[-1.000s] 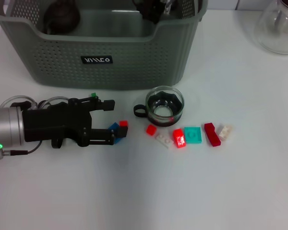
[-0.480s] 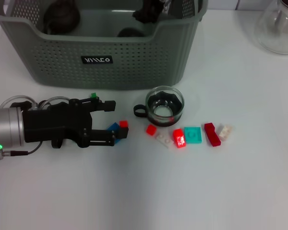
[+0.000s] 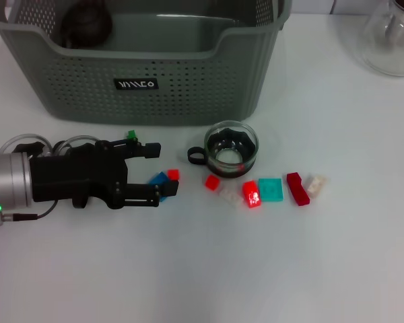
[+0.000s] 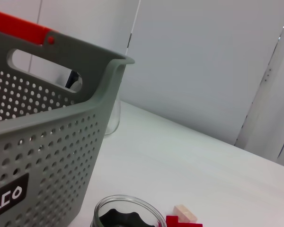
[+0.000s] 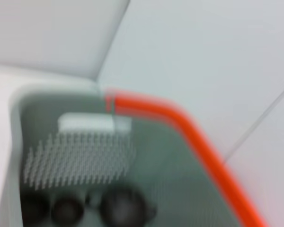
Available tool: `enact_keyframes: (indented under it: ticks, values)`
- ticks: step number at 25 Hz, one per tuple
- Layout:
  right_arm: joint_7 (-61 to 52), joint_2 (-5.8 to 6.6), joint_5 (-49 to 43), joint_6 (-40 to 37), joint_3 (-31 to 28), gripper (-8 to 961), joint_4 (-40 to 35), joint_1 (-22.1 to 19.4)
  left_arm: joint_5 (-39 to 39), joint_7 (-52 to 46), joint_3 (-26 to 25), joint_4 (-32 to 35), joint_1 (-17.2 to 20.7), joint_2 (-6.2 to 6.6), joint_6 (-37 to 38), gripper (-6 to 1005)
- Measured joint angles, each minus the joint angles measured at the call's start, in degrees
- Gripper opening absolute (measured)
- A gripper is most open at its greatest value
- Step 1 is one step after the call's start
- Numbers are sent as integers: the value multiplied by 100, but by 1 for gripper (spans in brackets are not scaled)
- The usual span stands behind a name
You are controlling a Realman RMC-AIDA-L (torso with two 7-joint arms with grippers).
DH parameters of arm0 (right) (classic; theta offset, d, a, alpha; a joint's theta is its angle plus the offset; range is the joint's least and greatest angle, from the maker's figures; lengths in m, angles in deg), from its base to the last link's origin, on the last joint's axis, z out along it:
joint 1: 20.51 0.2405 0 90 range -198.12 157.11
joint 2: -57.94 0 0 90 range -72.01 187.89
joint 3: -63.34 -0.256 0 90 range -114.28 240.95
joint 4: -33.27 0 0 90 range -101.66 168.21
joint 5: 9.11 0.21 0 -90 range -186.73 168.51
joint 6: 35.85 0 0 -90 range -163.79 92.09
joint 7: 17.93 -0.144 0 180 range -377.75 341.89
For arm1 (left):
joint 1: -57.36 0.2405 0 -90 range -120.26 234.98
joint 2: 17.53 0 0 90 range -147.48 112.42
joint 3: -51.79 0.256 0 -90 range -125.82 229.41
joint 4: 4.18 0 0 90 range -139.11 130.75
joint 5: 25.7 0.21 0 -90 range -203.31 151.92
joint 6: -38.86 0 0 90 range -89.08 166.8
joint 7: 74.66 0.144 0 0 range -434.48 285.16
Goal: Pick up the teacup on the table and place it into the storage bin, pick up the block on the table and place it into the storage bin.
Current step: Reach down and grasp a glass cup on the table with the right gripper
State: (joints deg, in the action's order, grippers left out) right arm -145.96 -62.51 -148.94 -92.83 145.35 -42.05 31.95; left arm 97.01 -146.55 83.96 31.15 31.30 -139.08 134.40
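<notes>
Lying low, left gripper (image 3: pixel 163 172) spread.

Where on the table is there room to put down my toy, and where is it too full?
The wide white stretch nearer the camera than the left pincer and the row of blocks is bare. So is the patch right of the storage bin, short of the glass vessel. It is crowded around the glass teacup, between bin and blocks.

right gripper gone from storage bin (image 3: pixel 188 81)
</notes>
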Motion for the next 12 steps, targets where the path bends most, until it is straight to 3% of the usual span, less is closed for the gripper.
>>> enact_keyframes:
  ticks: [5, 10, 12]
  values:
    - [184, 22, 1245, -339, -113, 694, -1702, -1144, 19, 0, 0, 0, 4, 19, 2, 860]
    - [701, 31, 2574, -1690, -744, 706, -2190, -1783, 5, 0, -9, 0, 17, 26, 2, 861]
    - [1009, 37, 3029, -2433, -985, 783, -2169, -1997, 3, 0, -17, 1, 25, 27, 1, 861]
